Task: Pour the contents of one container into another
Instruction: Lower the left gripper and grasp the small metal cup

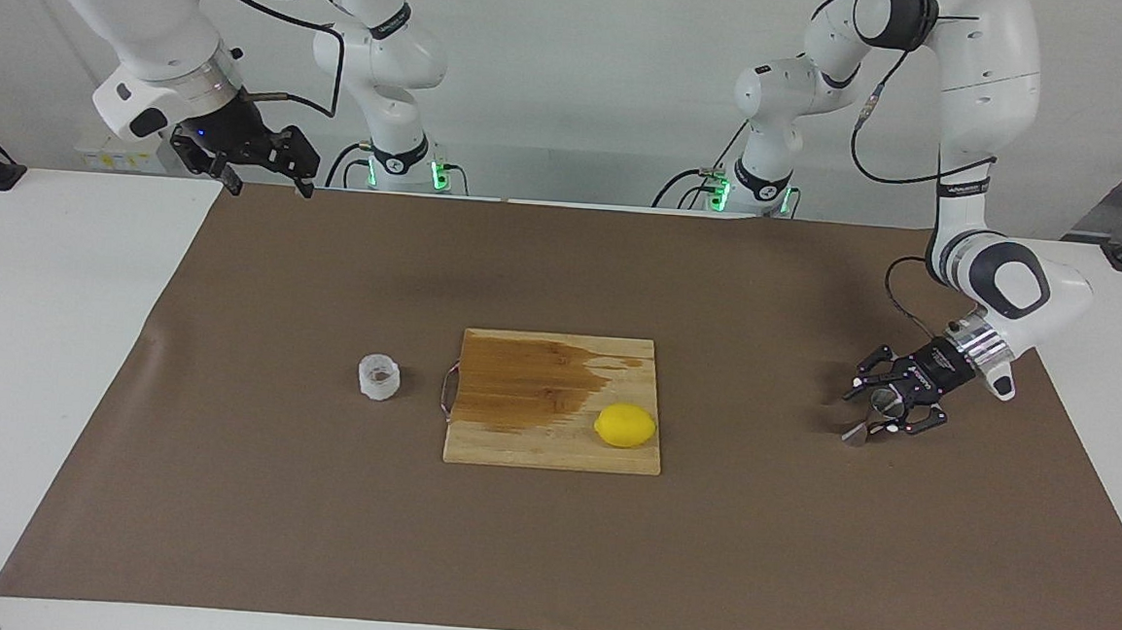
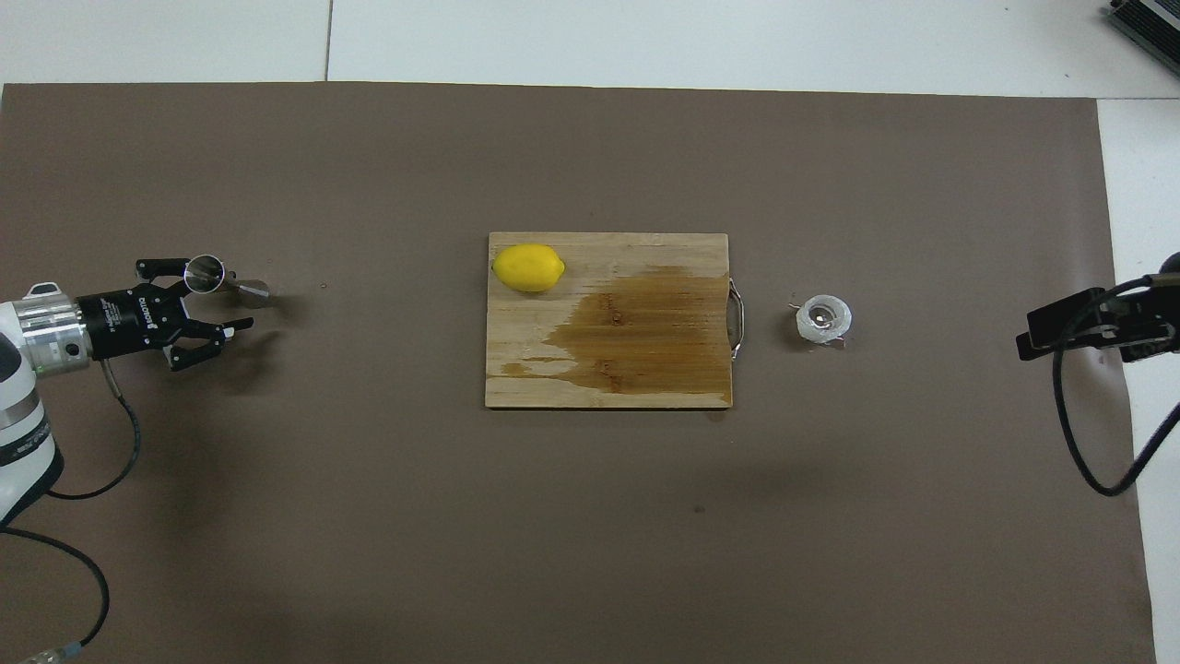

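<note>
While brown mat [image 1: 314,534] covers white table [image 1: 54,323], left hand [image 1: 881,411] straddles jigger [image 1: 871,419], grip unclear; right hand [image 1: 263,175] open.

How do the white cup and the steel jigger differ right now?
The white cup is translucent, ribbed plastic; the steel jigger is shiny metal, hourglass-shaped.
The cup shows brownish contents; nothing can be made out in the jigger.
The cup stands alone beside the cutting board, toward the right arm's end; the jigger is at the left arm's end, between the fingers of the left gripper.
Both are small, open-topped and on the brown mat.
</note>
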Robot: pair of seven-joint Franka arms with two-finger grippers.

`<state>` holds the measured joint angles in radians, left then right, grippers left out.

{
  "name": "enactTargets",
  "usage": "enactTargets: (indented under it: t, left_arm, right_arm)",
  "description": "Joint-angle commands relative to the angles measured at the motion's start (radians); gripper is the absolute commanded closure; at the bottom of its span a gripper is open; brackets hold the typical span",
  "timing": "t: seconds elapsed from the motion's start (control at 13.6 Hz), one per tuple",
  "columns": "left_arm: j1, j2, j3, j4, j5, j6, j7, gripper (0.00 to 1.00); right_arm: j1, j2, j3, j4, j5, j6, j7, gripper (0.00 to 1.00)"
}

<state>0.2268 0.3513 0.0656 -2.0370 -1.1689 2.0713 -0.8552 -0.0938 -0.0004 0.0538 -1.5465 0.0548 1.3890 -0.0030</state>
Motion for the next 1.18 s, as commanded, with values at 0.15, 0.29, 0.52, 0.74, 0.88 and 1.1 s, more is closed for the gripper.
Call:
enactTargets:
  t: [0.15,0.29,0.52,0.74,0.88,1.1]
  left_arm:
    - [-0.007,-0.034,0.002,-0.032,-0.040,0.012,0.008,0.42]
    - [-0.010,-0.034,0.002,-0.032,-0.067,0.012,0.008,0.53]
    - [-0.007,-0.032,0.002,-0.023,-0.072,0.009,0.007,0.99]
    - [-0.004,-0.032,0.002,-0.002,-0.080,-0.019,0.007,1.00]
    - [-0.007,-0.031,0.002,0.020,-0.098,-0.057,0.005,1.00]
    - [-0.018,-0.038,-0.003,0.026,-0.101,-0.114,-0.001,1.00]
  right_arm:
    - [-0.006,0.008,0.004,0.019,0.017,-0.016,0.024,0.00]
    - [-0.006,0.008,0.003,0.019,0.017,-0.016,0.024,0.00]
    - [-0.006,0.008,0.003,0.019,0.017,-0.016,0.024,0.00]
    - [-0.006,0.008,0.003,0.019,0.017,-0.016,0.024,0.00]
    - [-0.006,0.008,0.004,0.019,0.017,-0.016,0.024,0.00]
    - [-0.006,0.008,0.003,0.019,0.017,-0.016,0.024,0.00]
